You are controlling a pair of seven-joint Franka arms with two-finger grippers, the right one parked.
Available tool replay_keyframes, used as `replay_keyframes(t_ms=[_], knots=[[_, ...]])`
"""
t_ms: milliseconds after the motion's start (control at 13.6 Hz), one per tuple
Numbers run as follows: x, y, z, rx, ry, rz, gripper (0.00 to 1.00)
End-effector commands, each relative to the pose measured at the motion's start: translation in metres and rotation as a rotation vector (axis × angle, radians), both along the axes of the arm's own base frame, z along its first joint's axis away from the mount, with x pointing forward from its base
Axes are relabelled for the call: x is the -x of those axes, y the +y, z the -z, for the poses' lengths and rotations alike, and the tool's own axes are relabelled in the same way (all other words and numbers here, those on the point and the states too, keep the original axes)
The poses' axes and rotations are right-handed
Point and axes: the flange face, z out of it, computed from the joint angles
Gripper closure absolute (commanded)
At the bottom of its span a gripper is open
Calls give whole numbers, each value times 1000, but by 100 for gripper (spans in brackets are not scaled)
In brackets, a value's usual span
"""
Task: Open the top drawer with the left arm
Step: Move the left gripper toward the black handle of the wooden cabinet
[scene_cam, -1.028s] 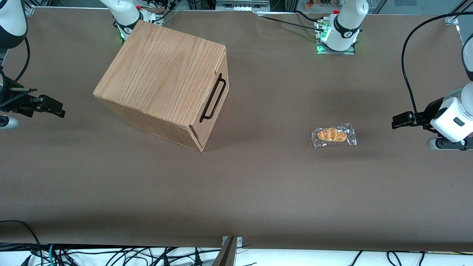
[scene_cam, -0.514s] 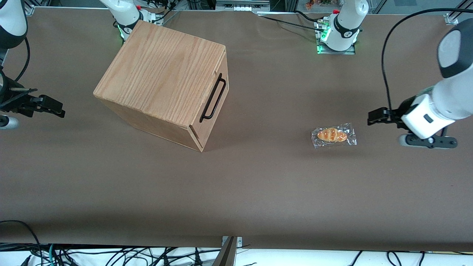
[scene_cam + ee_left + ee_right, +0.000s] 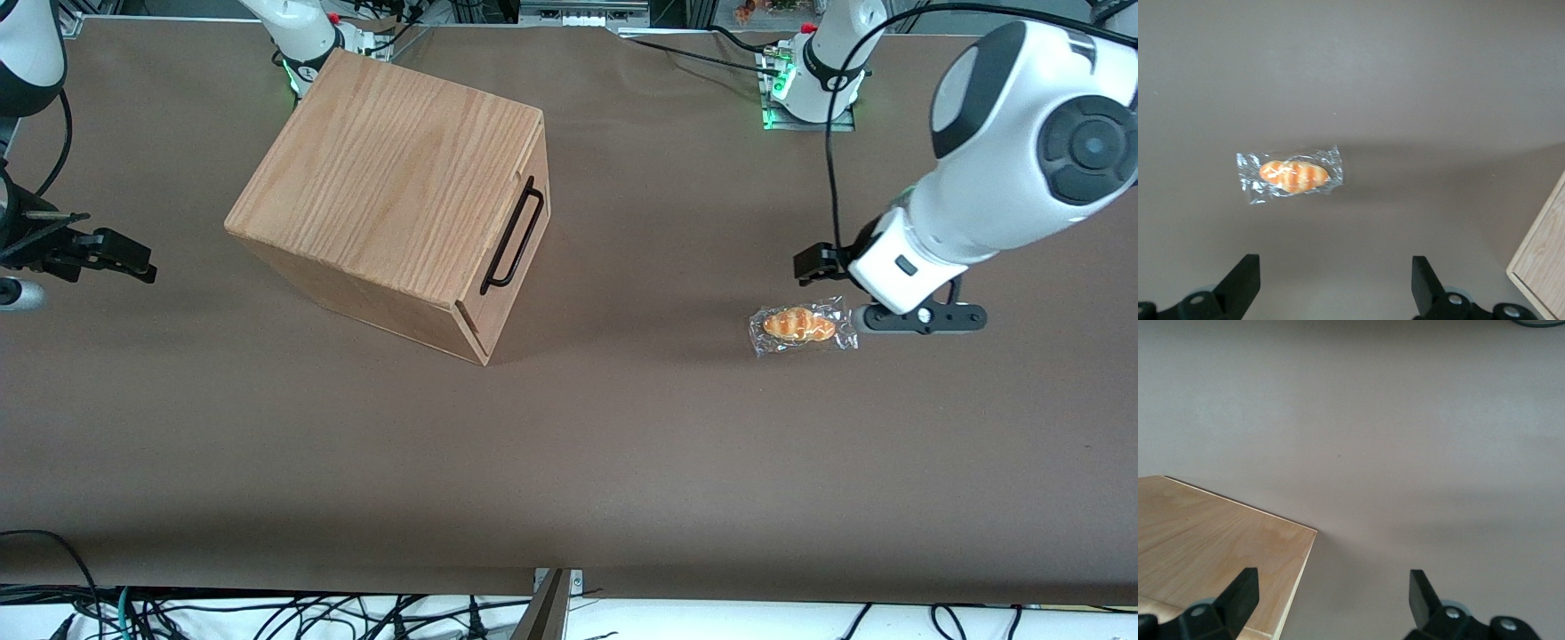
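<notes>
The cabinet (image 3: 391, 200) is set askew toward the parked arm's end of the table (image 3: 569, 462), with the top drawer (image 3: 507, 267) judged fully shut and its black wire handle (image 3: 513, 236) untouched, so the whole pull is left. The left arm (image 3: 987, 191) is held well apart at about 3 o'clock from the handle, its gripper (image 3: 1335, 283) spread wide and empty above bare table near the wrapped bread roll (image 3: 803, 326). Open brown surface lies between roll and drawer front, nothing being seen to block a straight approach.
</notes>
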Motion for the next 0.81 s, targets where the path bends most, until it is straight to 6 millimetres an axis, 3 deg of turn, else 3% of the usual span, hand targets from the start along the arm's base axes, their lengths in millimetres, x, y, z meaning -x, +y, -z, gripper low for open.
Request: replay_keyframes(t_ms=[0,441,734], knots=[[13,-40,-3,1,8,-28,0],[52,-139,8,35,37,-16,0],[66,-170,15,38,36,33,0]])
